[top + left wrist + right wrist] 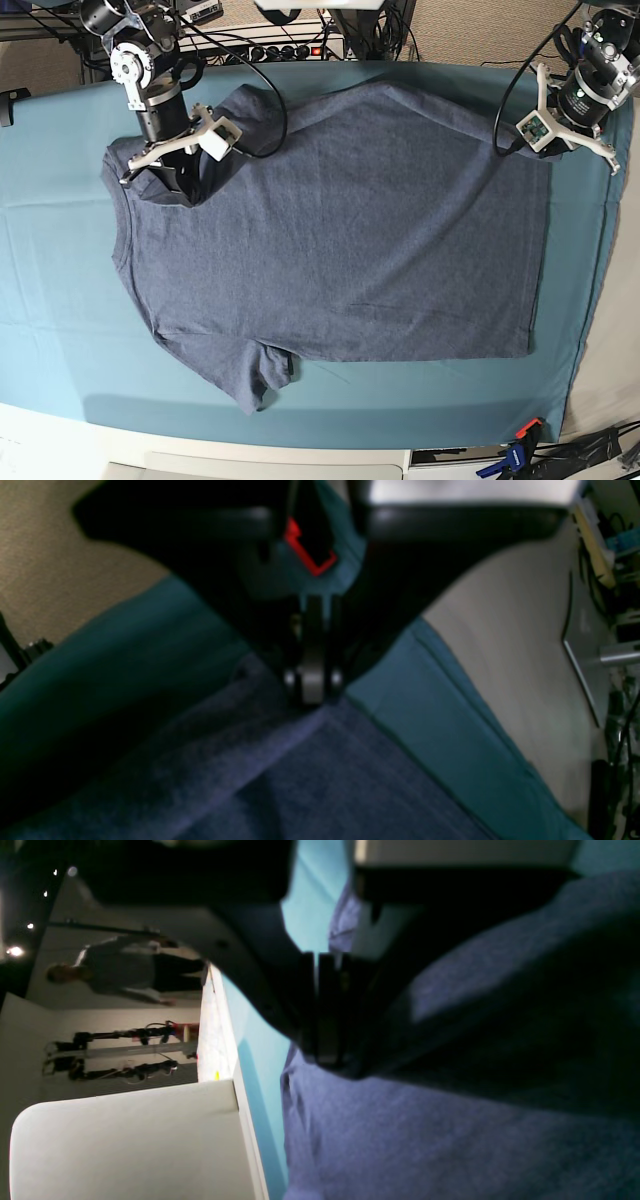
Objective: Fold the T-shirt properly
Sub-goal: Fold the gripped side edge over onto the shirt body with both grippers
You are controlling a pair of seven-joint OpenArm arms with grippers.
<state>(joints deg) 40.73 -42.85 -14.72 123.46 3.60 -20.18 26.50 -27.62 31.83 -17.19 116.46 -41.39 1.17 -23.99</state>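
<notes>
The right gripper (160,180) is lifting the shoulder edge of the T-shirt (340,220), its fingers drawn together on a pinch of the cloth. The shirt is lying spread with its far side lifted, plain side up, across the teal table cloth (60,290), neck toward the base view's left; no lettering is showing. Black cables (265,75) are trailing over the upper sleeve. The left gripper (545,150) is clamping the hem corner, jaws together. Blue and orange clamps (515,455) are biting the cloth's near edge.

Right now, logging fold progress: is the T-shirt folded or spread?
Spread: the T-shirt's near part lies flat, one sleeve out; its far side is lifted for folding.
</notes>
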